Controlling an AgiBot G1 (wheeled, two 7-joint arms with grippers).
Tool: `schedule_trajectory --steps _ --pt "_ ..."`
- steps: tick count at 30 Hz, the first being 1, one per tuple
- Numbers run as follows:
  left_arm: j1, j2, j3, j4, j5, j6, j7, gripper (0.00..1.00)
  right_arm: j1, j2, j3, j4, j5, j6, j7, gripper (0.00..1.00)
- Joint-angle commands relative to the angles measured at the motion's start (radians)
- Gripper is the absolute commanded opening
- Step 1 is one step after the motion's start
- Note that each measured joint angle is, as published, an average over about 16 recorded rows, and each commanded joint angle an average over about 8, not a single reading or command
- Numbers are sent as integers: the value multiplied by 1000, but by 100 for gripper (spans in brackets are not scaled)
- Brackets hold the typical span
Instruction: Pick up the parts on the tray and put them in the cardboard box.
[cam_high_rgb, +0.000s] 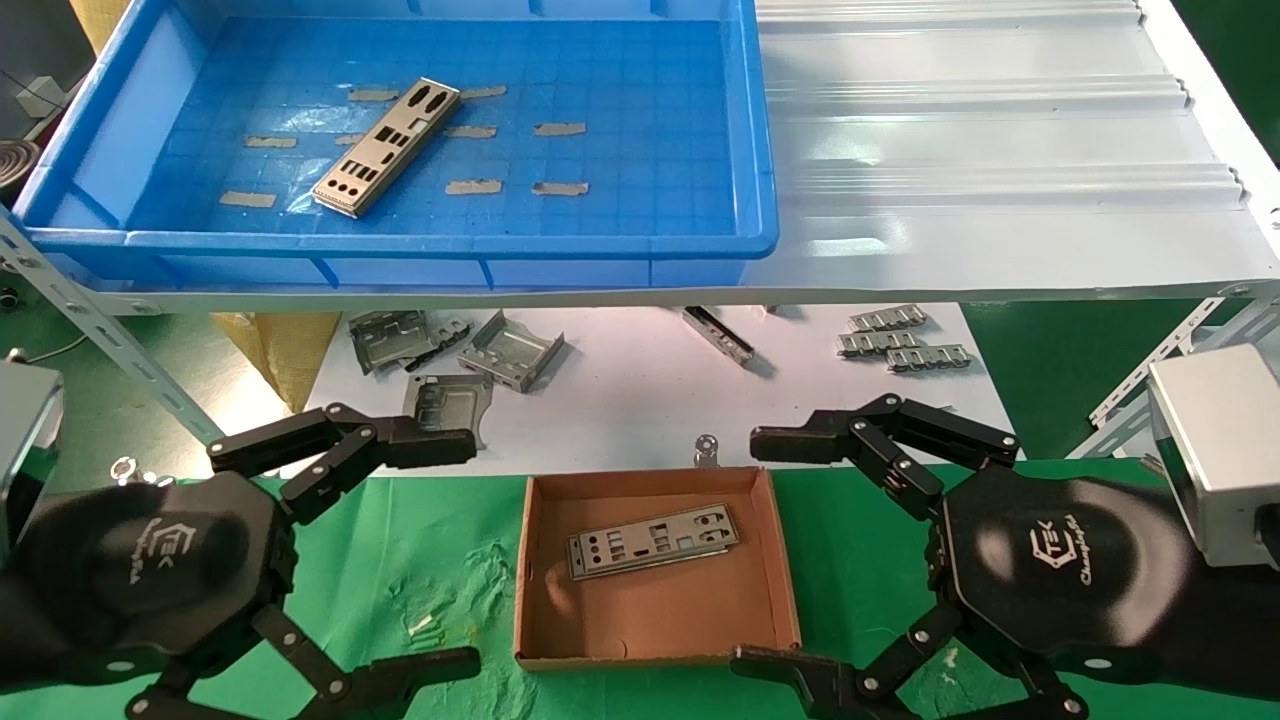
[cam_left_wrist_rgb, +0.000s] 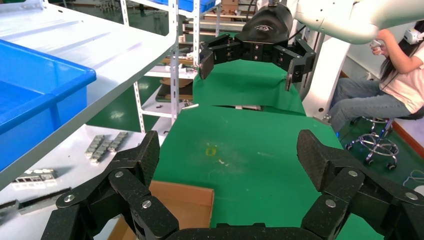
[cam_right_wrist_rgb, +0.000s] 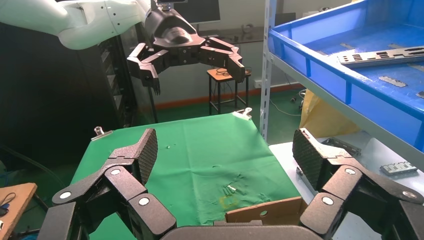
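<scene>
- My left gripper (cam_high_rgb: 455, 555) hangs over the green cloth (cam_high_rgb: 420, 580), just left of the box (cam_high_rgb: 655, 635). Its fingers are spread wide and hold nothing.
- My right gripper (cam_high_rgb: 765, 550) hangs just right of the box, over the same cloth. Its fingers are also spread wide and hold nothing.
- The box sits on the cloth between the two grippers, its far wall at the edge of the white sheet (cam_high_rgb: 620, 390).
- One plate (cam_high_rgb: 652, 542) lies flat on the box floor, toward the far half, slightly skewed.
- The tray (cam_high_rgb: 640, 245) stands on the white shelf (cam_high_rgb: 980, 170), beyond the box and to its left.
- A second plate (cam_high_rgb: 386, 147) lies flat on the tray floor, set diagonally among the tape strips (cam_high_rgb: 472, 187).
- Grey brackets (cam_high_rgb: 510, 352) lie on the white sheet beyond the box, to its left.
- Ribbed strips (cam_high_rgb: 905, 340) lie on the white sheet beyond the box, to its right.
- A small metal clip (cam_high_rgb: 707, 449) sits just beyond the box's far wall.
</scene>
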Motion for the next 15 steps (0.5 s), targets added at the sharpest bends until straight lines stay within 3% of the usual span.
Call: schedule_trajectory --steps 1,15 --pt "0 0 0 0 0 0 0 100 0 0 0 0 0 0 0 100" --pt "0 0 0 0 0 0 0 100 0 0 0 0 0 0 0 100"
